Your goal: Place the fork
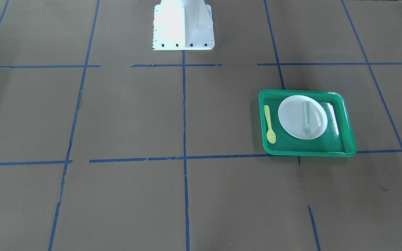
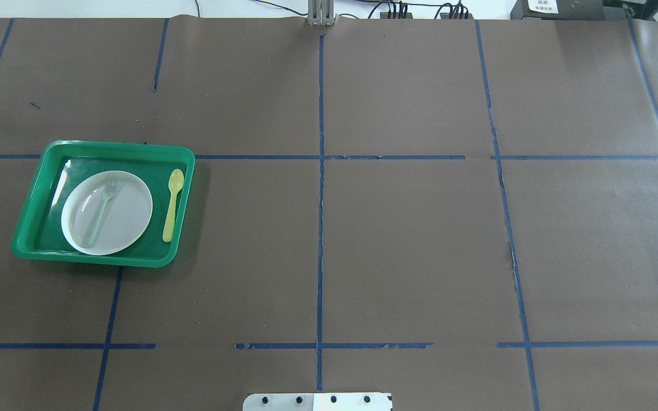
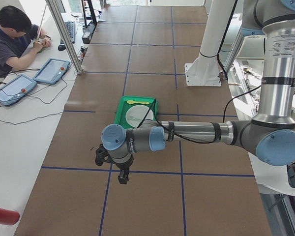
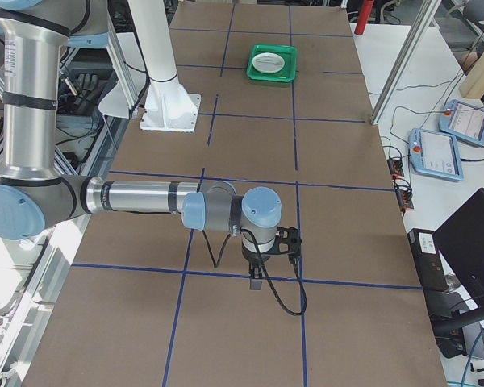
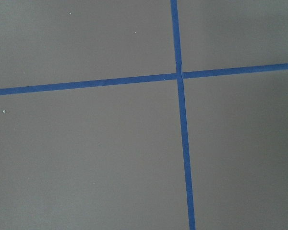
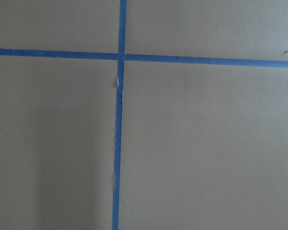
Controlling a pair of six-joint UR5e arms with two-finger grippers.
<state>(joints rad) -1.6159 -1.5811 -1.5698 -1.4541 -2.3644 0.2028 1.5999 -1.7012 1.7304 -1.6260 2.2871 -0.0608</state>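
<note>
Well beyond the left pincer (image 3: 121,175), fork (image 2: 102,208) lying flat across plate (image 2: 132,214) inside tray (image 2: 106,147), spoon (image 2: 172,204) alongside. Looks laid out as a place setting. Right pincer (image 4: 256,279) farther off. Both pincers empty; cannot tell whether either is open or closed.

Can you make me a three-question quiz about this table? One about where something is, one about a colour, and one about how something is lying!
1. Where is the yellow spoon?
A. On the tray, beside the plate
B. On the plate
C. On the bare table

2. What colour is the tray?
A. Red
B. Green
C. Blue

3. How is the fork right now?
A. Lying flat across the plate
B. Standing up in a cup
C. Hanging off the table's edge

Answers:
1. A, the spoon lies on the tray floor next to the plate and is not on it.
2. B, the rim and floor are bright green.
3. A, the pale fork rests flat on the white plate.
</note>
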